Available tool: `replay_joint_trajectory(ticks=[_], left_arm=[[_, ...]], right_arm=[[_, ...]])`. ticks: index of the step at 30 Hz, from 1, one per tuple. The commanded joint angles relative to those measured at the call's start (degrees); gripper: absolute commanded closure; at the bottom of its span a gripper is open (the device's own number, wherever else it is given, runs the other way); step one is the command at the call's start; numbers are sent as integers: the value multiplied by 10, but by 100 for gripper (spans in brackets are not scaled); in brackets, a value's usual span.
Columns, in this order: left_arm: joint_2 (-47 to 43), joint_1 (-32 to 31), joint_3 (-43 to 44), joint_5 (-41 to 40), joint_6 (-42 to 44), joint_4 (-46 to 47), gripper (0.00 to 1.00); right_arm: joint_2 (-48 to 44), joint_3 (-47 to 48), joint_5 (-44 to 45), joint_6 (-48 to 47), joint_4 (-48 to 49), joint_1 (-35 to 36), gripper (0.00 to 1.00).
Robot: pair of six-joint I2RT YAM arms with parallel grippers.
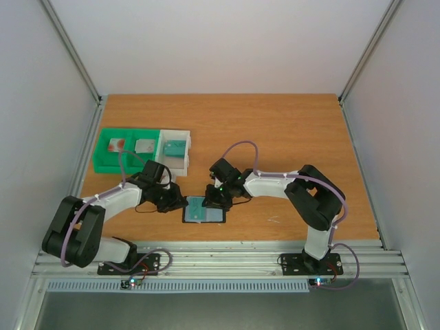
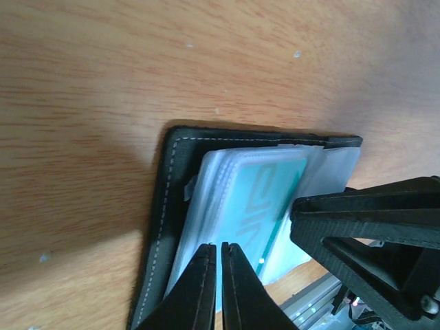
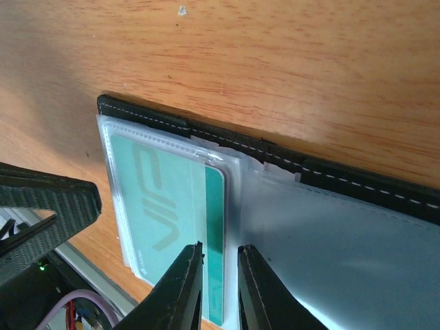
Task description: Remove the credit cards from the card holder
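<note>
Extraction step: left gripper (image 2: 214,278) jaws shut at the black fold-over card holder (image 2: 162,206); right gripper (image 3: 220,261) jaws narrow astride the teal-green plastic credit card (image 3: 172,206), likely awaiting a firm outward pull.

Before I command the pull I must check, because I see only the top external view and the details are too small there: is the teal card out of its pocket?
Observer: Mostly not. The right wrist view shows the teal card inside its clear pocket, with only one long edge strip bare.
Operator: Where is the right hand?
Observer: The right hand has its fingers slightly apart over that bare strip; a pinch I cannot confirm.
Operator: And the left hand?
Observer: The left hand is shut, at the edge of the pocket stack.
</note>
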Motion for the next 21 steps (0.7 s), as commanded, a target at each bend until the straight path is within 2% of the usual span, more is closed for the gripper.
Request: replay_joint_trajectory(ticks=[1, 13, 18, 21], left_arm=[[10, -2, -17, -16, 7, 28, 95], [46, -2, -38, -10, 8, 62, 98], [47, -2, -41, -14, 8, 63, 98], [44, -2, -42, -18, 9, 60, 98]], right_arm=[[15, 8, -3, 4, 21, 5, 82], [17, -14, -9, 11, 64, 2, 85], [4, -27, -9, 14, 84, 1, 97], [-14, -44, 4, 13, 89, -2, 99]])
